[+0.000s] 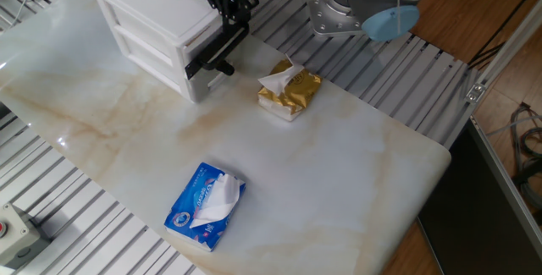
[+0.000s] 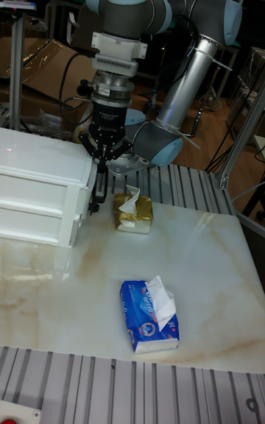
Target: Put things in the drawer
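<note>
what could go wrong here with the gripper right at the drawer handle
1. The gripper sits at the top drawer's black handle; if the grip is partial, it could slip off.
2. The white cabinet looks light and unanchored, so pushing or pulling may slide it across the table.
3. The gold tissue pack lies close to the drawer front and could get bumped.

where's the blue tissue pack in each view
Fixed view: the blue tissue pack lies near the bottom, left of centre.
Tall fixed view: it lies below centre.
Shared landmark: the gold tissue pack lies beyond it, next to the white drawer cabinet.
</note>
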